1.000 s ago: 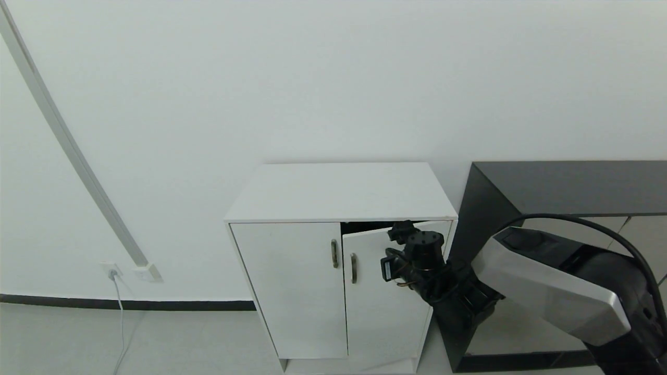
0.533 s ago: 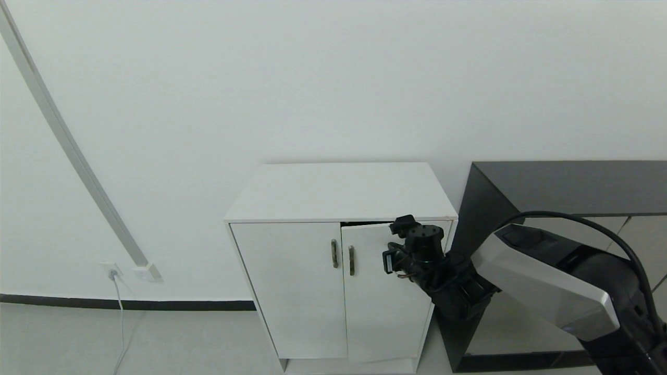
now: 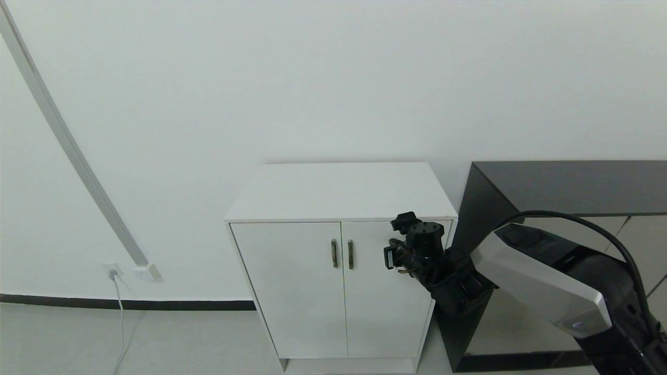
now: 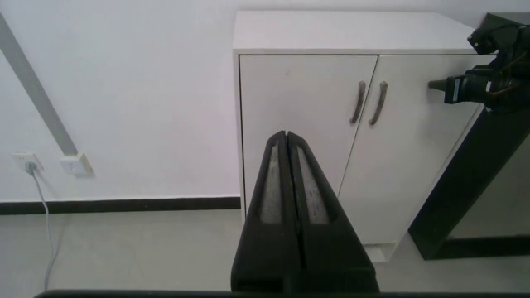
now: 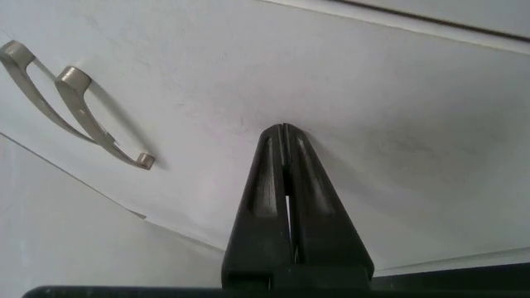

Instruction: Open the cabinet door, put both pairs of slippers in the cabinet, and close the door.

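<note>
White wall (image 3: 312, 78), upright cabinet (image 3: 338, 191) facing forward (doors (image 3: 292, 291) flush), right end effector (image 5: 284, 132) pinched empty against it.

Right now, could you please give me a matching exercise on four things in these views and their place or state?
1. right cabinet door
2. right hand
3. left hand
4. black sideboard

A. shut, well back from the white cabinet
B. beside the cabinet, on the robot's right
C. closed flush
D. shut, tips at the door's face

Pairs: 1-C, 2-D, 3-A, 4-B
</note>
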`<state>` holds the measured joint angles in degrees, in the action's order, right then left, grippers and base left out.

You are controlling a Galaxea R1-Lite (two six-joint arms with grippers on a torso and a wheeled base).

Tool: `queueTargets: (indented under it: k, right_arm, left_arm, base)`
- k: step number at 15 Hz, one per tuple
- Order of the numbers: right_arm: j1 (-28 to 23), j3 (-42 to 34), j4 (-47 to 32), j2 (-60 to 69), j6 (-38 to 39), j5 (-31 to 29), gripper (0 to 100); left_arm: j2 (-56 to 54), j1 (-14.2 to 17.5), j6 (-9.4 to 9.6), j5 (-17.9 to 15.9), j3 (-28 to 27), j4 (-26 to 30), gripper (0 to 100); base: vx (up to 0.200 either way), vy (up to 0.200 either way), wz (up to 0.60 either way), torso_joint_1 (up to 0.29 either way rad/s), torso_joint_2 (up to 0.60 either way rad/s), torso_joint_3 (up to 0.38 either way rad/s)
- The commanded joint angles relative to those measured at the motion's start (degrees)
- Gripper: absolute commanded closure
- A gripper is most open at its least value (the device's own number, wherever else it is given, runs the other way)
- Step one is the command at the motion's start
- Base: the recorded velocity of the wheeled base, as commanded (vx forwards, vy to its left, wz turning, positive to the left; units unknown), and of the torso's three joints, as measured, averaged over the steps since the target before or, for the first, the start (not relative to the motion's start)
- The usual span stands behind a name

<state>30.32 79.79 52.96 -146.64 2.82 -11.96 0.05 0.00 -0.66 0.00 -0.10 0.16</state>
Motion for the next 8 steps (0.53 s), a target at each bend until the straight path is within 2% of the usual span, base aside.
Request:
queueTargets:
  k: [1,8]
  right_arm:
    - [-0.17,0.46,0.13,-0.22,0.0,0.01,100]
    - [-0.17,0.46,0.13,-0.4,0.0,0.01,100]
  left_arm:
    - [0.04,0.0,-0.04,0.0,0.01,0.02,100]
    - [0.04,0.0,-0.04,0.0,0.01,0.02,100]
  base:
    - [0.0,0.0,0.0,0.0,0.0,0.0]
    - [0.0,0.0,0.0,0.0,0.0,0.0]
